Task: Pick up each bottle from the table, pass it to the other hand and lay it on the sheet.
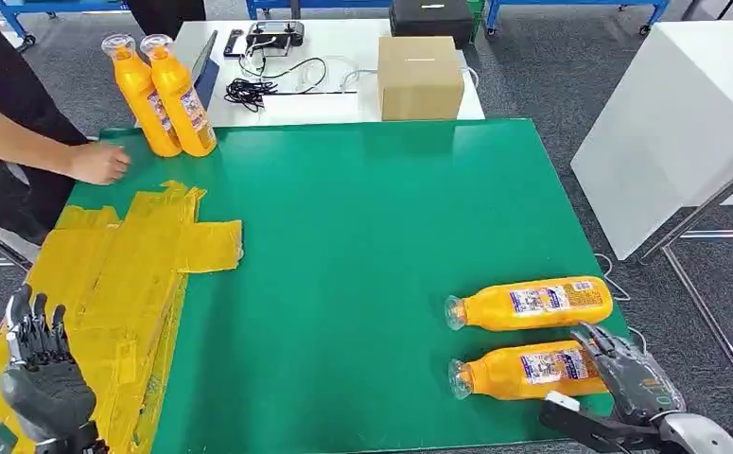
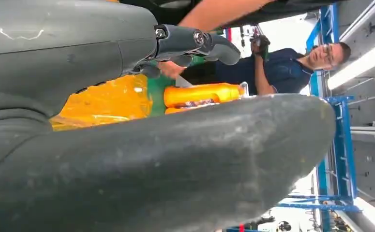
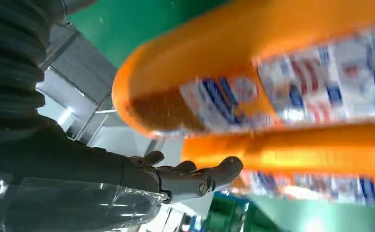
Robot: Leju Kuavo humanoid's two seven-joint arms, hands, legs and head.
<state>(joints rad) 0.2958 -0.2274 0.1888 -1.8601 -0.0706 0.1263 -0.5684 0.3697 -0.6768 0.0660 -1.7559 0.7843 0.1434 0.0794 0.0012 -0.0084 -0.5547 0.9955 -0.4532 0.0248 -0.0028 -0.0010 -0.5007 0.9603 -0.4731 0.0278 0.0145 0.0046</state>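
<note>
Right hand at the base of the nearer lying bottle, no grip yet.

Two bottles lie on the green table at lower right of the head view: the nearer bottle and the farther bottle, caps pointing left. The right hand sits at the nearer bottle's base end, fingers spread, nothing held. The left hand hovers at lower left over the yellow sheet, fingers extended, empty. Judged: filled, rigid, smooth plastic, likely to roll; grasp around the labelled mid-body. Two upright bottles stand upper left beside a person's hand.
</note>
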